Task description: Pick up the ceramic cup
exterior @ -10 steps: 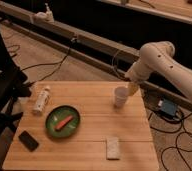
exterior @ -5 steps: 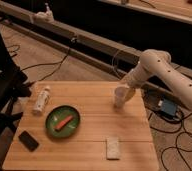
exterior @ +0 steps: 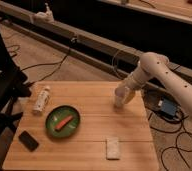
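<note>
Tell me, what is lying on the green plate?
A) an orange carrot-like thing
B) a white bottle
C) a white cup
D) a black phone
A: an orange carrot-like thing lies on the green plate, while the gripper is away from it, down at the ceramic cup across the table.

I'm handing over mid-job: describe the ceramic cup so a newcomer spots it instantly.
On the wooden table, look toward the right rear, where the white arm reaches down and its tool sits at the ceramic cup. It is small, plain white and upright, unlike the lying white bottle at the left or the flat white block near the front.
</note>
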`<state>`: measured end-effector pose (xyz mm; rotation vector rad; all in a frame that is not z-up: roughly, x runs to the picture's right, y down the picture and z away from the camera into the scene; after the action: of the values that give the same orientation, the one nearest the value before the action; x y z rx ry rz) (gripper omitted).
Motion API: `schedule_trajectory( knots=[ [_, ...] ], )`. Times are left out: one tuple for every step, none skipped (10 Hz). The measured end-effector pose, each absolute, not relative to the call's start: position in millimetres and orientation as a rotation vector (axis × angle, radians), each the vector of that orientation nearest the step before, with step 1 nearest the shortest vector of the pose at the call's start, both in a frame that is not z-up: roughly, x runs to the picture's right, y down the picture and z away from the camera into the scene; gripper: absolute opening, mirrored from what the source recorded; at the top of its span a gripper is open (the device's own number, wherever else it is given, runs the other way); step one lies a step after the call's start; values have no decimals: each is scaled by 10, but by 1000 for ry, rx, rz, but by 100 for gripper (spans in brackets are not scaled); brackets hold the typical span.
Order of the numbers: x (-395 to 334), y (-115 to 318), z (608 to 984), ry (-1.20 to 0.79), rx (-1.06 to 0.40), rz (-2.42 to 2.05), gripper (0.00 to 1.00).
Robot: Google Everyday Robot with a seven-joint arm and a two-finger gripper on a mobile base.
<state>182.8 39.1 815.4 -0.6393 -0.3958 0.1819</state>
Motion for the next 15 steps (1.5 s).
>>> schedule_trajectory(
  knots=[
    [1828,449,8186,-408,-663,186,70],
    [1833,506,8217,-417,-685,189,70],
    [1847,577,8266,-426,-711,195,70],
    [1862,654,8326,-433,-740,202,70],
    [1878,723,8390,-437,-765,207,64],
    [1891,759,8435,-437,-778,211,56],
    [1906,790,8487,-435,-789,216,46],
    [1917,804,8531,-431,-796,219,36],
    [1924,812,8563,-427,-800,221,28],
    [1931,791,8593,-422,-798,222,16],
    [1946,752,8613,-411,-793,230,5],
    [1969,689,8617,-397,-780,240,2],
    [1991,540,8603,-380,-745,255,0],
    [1999,267,8527,-367,-680,268,0],
    [1986,50,8427,-367,-626,270,0]
  ],
)
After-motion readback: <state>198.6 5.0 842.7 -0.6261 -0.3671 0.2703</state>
